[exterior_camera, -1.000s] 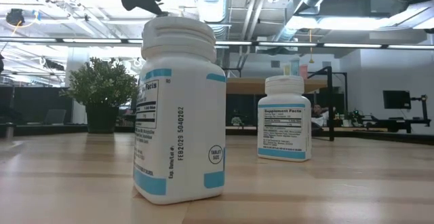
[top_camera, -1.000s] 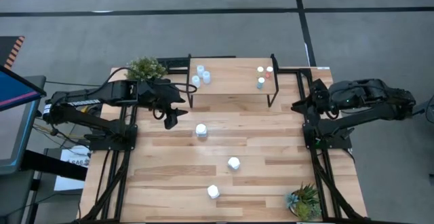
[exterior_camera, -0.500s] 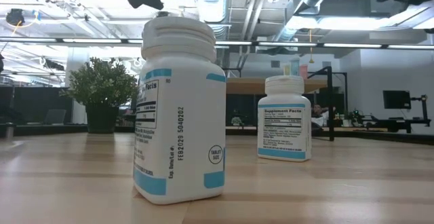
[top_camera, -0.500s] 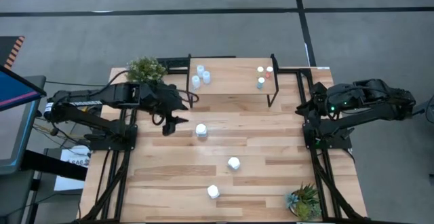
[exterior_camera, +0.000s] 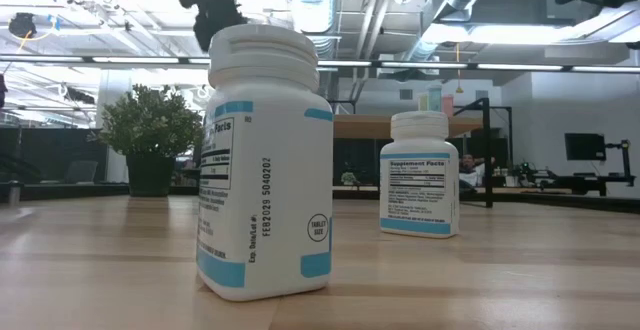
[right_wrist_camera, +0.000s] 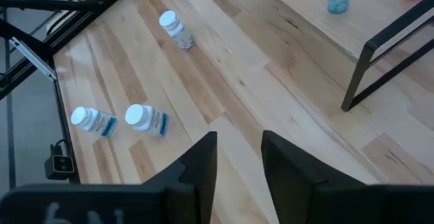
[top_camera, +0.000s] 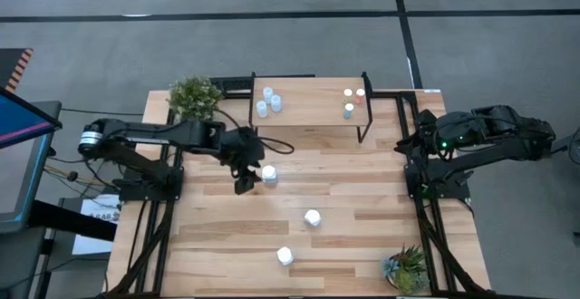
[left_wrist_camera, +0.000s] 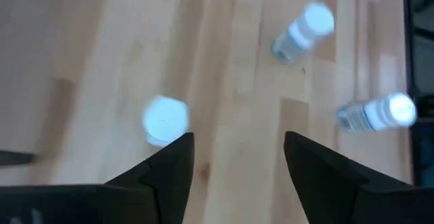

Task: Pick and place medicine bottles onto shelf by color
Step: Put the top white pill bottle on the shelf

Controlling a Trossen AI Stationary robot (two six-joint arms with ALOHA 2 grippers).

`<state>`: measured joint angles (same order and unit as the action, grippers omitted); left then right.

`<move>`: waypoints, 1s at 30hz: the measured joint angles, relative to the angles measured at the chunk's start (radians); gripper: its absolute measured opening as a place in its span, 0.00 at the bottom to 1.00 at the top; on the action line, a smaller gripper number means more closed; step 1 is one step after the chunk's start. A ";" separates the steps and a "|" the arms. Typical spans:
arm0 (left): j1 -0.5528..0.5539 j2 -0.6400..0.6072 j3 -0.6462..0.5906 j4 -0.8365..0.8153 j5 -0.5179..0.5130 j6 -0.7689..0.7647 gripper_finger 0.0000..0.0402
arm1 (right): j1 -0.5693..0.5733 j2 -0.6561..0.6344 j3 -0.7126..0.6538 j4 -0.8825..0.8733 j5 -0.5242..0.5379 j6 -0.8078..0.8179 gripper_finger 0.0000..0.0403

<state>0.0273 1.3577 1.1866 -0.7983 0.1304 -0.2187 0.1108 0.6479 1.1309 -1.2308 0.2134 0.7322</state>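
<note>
White medicine bottles (top_camera: 312,217) with teal-banded labels stand upright on table (top_camera: 362,190).

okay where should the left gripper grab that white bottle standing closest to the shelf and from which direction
Grip the white bottle around its body just under the cap, coming straight down from above. It stands upright with bare table around it, so fingers can close on opposite sides. The left gripper, fingers open, hangs beside it; the shelf is clear of that approach.

Left tool (top_camera: 245,183) just beside one white bottle (top_camera: 269,174); open table (top_camera: 362,199) separates the other two (top_camera: 312,217) (top_camera: 285,255).
</note>
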 joint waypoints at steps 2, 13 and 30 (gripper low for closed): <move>0.003 0.030 0.000 -0.008 0.015 0.023 0.55 | 0.000 0.000 0.000 -0.004 0.000 0.000 0.38; 0.003 0.108 0.005 -0.011 -0.078 0.214 0.71 | -0.001 0.000 0.000 -0.110 -0.002 0.053 0.63; 0.005 0.363 0.005 0.083 -0.210 0.267 0.69 | -0.001 0.000 0.000 -0.127 -0.005 0.055 0.63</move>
<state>0.0322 1.7208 1.1912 -0.7151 -0.0795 0.0486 0.1097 0.6479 1.1309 -1.3582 0.2086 0.7868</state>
